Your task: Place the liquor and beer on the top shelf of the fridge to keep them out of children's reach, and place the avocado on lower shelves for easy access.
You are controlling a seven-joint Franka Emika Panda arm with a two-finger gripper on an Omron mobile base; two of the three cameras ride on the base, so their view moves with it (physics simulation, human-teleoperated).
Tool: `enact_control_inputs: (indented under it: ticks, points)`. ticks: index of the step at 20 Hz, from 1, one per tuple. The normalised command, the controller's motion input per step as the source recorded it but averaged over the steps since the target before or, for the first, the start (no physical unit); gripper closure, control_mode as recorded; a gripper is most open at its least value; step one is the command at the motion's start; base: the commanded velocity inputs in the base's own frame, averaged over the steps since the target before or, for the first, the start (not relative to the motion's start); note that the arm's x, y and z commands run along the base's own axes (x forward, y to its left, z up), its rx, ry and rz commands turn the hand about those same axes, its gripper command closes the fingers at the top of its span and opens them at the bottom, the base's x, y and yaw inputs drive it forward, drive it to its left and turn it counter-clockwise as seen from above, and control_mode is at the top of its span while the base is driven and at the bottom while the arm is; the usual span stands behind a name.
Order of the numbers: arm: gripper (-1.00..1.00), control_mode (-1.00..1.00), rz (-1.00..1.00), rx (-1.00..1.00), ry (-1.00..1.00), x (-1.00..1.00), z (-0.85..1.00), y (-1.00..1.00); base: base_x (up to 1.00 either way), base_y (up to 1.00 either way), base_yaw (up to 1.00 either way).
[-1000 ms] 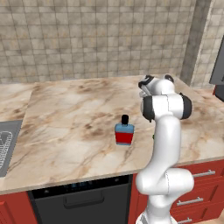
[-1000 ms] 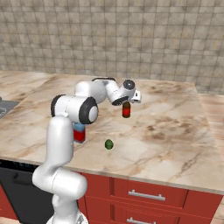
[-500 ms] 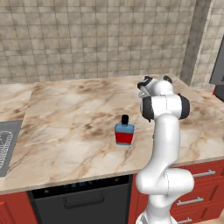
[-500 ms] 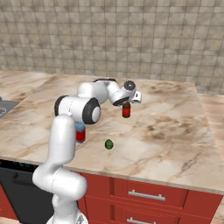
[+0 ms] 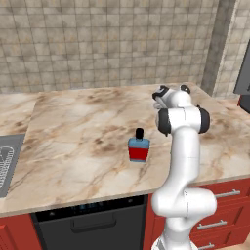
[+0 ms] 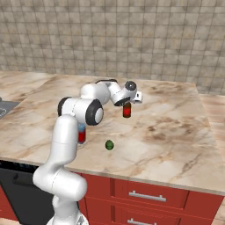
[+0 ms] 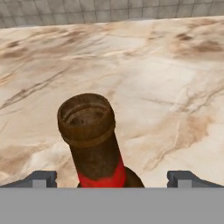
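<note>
Since a second ago, your gripper [image 7: 111,177] is sinking over the beer [image 7: 94,144], fingers spread wide, touching nothing; your arm is reaching forward across the counter [image 6: 176,132].

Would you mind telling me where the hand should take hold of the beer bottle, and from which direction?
Probably the long neck, coming straight down from above. The beer stands upright on the counter, and its slim round neck is far narrower than its body. The open hand already hangs over it with a fingertip on either side of the neck, apart from it.
</note>
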Motion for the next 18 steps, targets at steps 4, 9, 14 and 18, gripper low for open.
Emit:
enact_control_inputs:
  ticks: [4, 9, 14, 18]
  points:
    - [-1.00, -1.00, 0.00, 0.00, 0.00, 0.16, -0.07, 0.00, 0.00, 0.00, 0.00]
    - [1.00, -1.00, 0.00, 0.00, 0.00, 0.12, -0.08, 0.00, 0.00, 0.00, 0.00]
    - [1.00, -1.00, 0.00, 0.00, 0.00, 0.13, -0.01, 0.00, 0.00, 0.00, 0.00]
    - [1.00, -1.00, 0.05, 0.00, 0.00, -0.07, 0.00, 0.00, 0.00, 0.00, 0.00]
